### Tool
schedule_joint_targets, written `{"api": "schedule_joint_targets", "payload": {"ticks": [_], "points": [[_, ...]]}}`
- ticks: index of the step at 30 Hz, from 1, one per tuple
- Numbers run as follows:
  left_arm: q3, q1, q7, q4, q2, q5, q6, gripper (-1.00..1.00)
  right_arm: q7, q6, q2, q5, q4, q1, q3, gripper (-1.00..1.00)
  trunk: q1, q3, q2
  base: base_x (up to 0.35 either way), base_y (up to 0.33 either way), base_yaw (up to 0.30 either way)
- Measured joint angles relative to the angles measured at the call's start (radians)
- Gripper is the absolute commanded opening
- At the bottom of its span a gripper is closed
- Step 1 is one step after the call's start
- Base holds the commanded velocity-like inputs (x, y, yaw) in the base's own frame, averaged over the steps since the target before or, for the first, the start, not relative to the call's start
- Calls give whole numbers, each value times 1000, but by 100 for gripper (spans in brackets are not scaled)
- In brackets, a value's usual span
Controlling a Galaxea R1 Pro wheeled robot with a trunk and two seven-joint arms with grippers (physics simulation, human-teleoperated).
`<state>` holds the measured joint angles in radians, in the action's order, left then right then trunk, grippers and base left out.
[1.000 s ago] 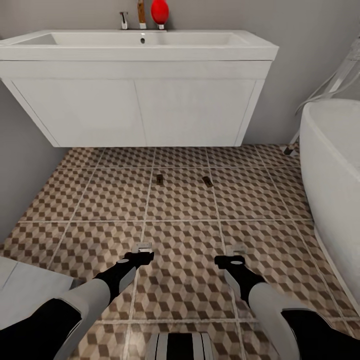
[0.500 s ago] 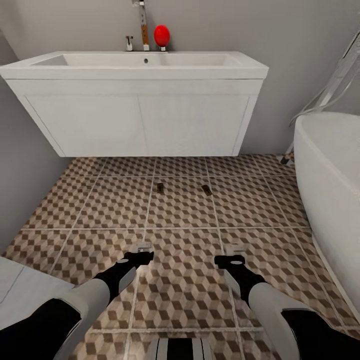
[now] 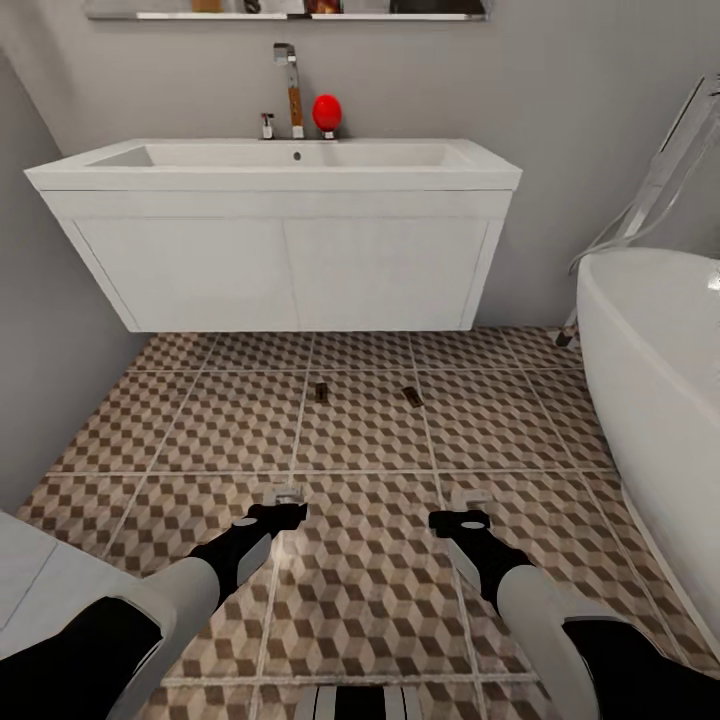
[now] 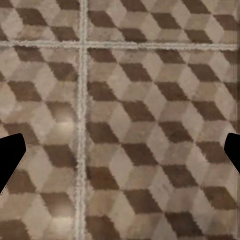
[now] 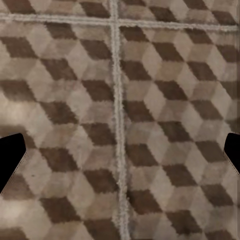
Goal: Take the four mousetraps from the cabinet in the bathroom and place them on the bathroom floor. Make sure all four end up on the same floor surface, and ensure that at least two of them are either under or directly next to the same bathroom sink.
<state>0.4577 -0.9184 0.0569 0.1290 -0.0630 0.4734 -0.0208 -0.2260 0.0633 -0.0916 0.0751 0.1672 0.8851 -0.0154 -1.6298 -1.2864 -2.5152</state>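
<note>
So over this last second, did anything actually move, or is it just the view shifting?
Just the view: the head camera pulled back or tilted up, so the sink sits lower in the picture and the lower edge of a wall mirror has appeared. The two mousetraps lie unmoved on the bathroom floor. The left gripper and right gripper stay open and empty.
</note>
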Motion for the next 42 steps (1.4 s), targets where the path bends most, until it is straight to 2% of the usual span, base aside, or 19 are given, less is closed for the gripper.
{"api": "schedule_joint_targets", "payload": {"ticks": [42], "points": [[-1,0,3,0,-6,0,-1,100,-8,-9,-1,5,11,0,5,100,19,163,10,0,0,0]]}}
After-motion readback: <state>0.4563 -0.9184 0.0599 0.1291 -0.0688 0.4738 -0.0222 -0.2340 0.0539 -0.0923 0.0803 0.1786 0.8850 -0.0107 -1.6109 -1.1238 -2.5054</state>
